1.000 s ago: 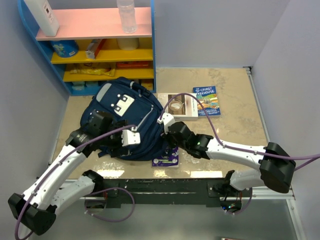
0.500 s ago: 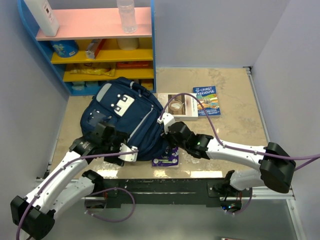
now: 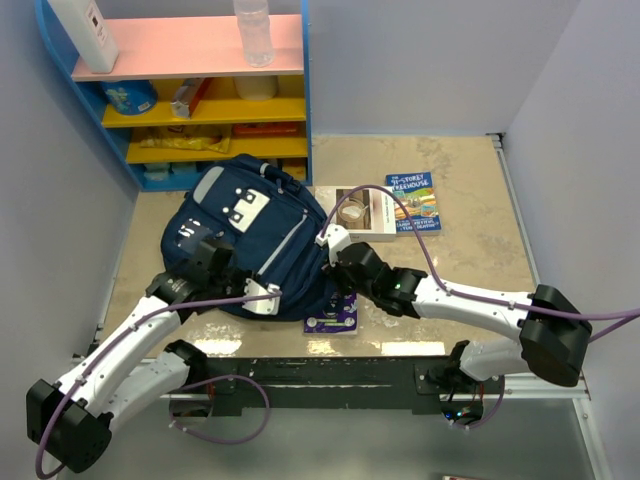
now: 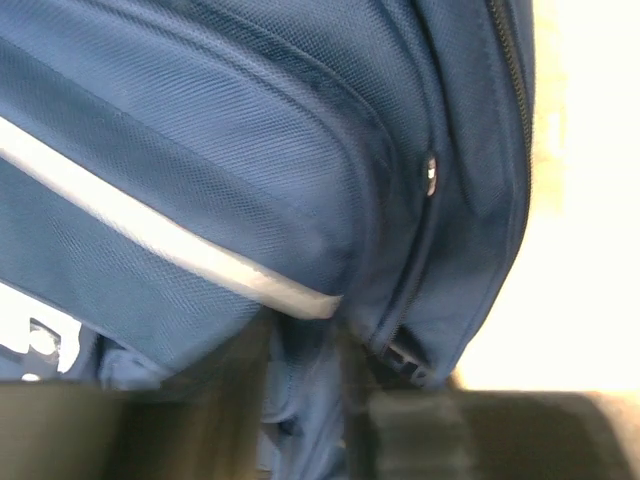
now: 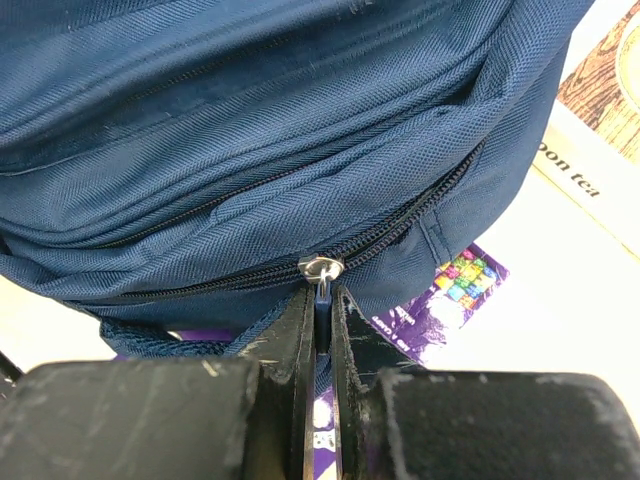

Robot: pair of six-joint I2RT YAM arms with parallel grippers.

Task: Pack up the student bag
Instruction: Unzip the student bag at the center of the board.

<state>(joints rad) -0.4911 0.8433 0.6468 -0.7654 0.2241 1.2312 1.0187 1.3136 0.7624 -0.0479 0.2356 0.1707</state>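
Student bag (image 3: 290, 250) lies front-up on the table (image 3: 470, 260), left of centre, its top end toward a blue shelf unit (image 3: 305, 90) with yellow and pink boards; the white patch (image 3: 243, 208) faces up. Right gripper (image 3: 328, 262) sits at the bag's right edge. In the right wrist view the right gripper (image 5: 322, 300) has both fingers pressed together on the zip pull (image 5: 322, 285), which hangs from a silver slider on a zip running along the navy fabric (image 5: 250, 120). Left gripper (image 3: 262, 298) is at the bag's near edge, low over the fabric. In the left wrist view its fingers (image 4: 225, 400) are dark and out of focus at the bottom of the frame, with blue fabric (image 4: 200, 150) showing between them; whether they pinch that fabric cannot be told. Same view: a light grey trim stripe (image 4: 150, 245) runs diagonally across the bag, and a small metal zip tab (image 4: 430, 175) sits on the seam to the right. A purple booklet (image 3: 335, 318) lies partly under the bag's near right corner, also seen under the bag in the right wrist view (image 5: 450, 290). Two books lie flat beside the bag's right side, touching each other: a white one (image 3: 368, 212) nearest the bag, and a blue one (image 3: 412, 200) beyond it. A clear bottle (image 3: 253, 30) stands on the shelf's pink top.
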